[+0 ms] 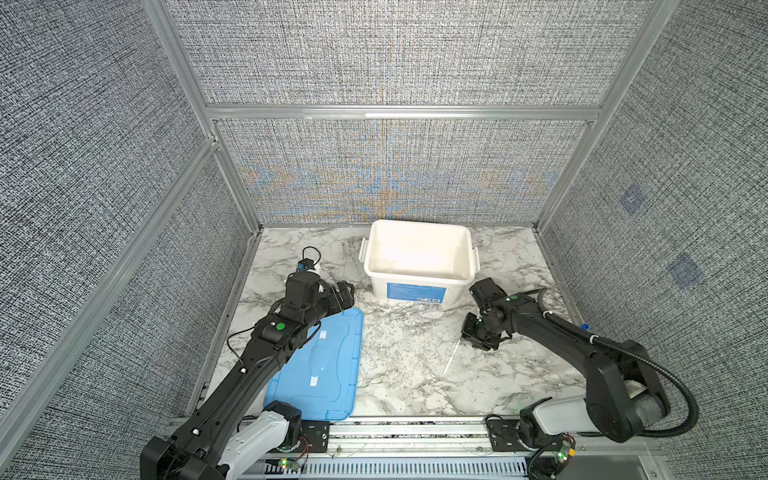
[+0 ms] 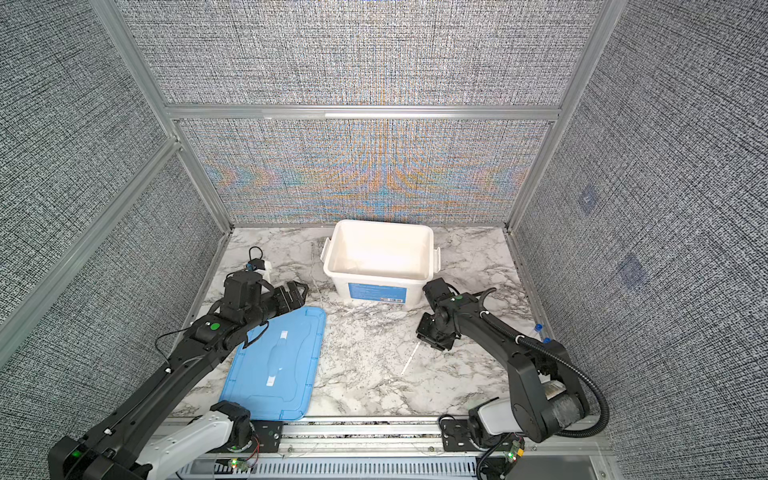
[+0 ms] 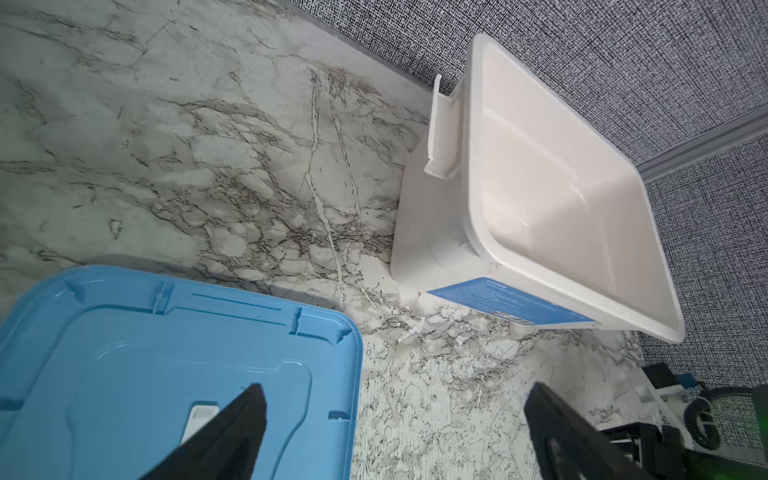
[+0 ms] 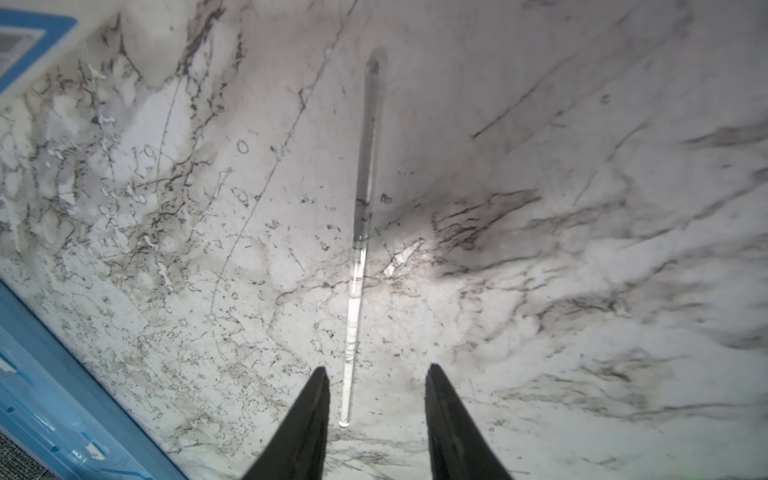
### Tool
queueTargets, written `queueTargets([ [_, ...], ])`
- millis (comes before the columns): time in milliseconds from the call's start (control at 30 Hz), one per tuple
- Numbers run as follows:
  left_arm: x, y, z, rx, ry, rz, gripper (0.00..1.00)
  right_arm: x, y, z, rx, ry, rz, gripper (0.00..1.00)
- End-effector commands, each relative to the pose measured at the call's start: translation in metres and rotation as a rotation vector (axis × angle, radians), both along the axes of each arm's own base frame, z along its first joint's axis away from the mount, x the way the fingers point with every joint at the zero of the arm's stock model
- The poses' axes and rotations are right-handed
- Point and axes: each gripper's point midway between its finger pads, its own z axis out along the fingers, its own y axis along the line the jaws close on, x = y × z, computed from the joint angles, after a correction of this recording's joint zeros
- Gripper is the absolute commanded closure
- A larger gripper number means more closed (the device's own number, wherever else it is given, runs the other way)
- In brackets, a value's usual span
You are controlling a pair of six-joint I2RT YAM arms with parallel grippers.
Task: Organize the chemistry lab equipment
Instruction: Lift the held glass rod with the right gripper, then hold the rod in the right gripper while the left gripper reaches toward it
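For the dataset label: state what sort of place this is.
Likely a robot test cell: fabric panels in an aluminium frame enclose a marble-patterned tabletop, left arm and right arm mounted in front.

open marble (image 1: 399, 353) centre, tub (image 1: 417, 277) behind — lid (image 1: 340, 353) left

Lid (image 1: 336, 386) part-hidden by L arm (image 1: 266, 332), label (image 1: 413, 291) txt illegible, poss. capped tube (image 2: 538, 328) occluded

Both arms are matte black. The left arm (image 1: 232, 386) and the right arm (image 1: 552, 332) each carry a round green dot (image 1: 280, 326) near the wrist and end in a white base link (image 1: 257, 432). A ribbed black hose (image 1: 692, 409) runs along the right one. The right gripper (image 4: 377, 368) has flat black fingers (image 4: 307, 424) tapering to points.
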Motion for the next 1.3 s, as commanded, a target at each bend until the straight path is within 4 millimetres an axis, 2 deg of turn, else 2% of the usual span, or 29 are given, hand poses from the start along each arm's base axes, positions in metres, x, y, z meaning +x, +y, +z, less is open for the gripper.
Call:
queueTargets([
  [0,-0.001,0.006,0.001,0.013,-0.008,0.027,0.02,-0.004,0.001,-0.008,-0.056,0.016,-0.05,0.63],
  [167,-0.004,0.01,-0.001,0.021,-0.004,0.036,0.02,-0.014,-0.006,-0.024,-0.139,0.055,-0.056,0.63],
  [467,-0.003,0.01,-0.002,0.031,0.002,0.033,0.02,-0.004,0.012,-0.017,-0.117,0.014,-0.059,0.65],
  [633,-0.002,0.008,-0.007,0.034,0.001,0.026,0.02,-0.004,0.014,-0.032,-0.12,0.023,-0.066,0.69],
  [900,-0.003,0.005,-0.009,0.034,0.019,0.008,0.02,-0.012,0.018,-0.052,-0.14,0.054,-0.054,0.8],
  [1000,-0.005,0.007,-0.012,0.033,0.019,0.019,0.02,-0.017,0.014,-0.054,-0.156,0.055,-0.056,0.91],
  [1100,-0.005,0.007,-0.014,0.022,0.014,0.022,0.02,-0.019,0.011,-0.054,-0.169,0.056,-0.05,0.97],
  [1267,-0.003,0.007,-0.009,0.029,0.007,0.019,0.02,-0.02,0.012,-0.049,-0.158,0.05,-0.056,1.0],
])
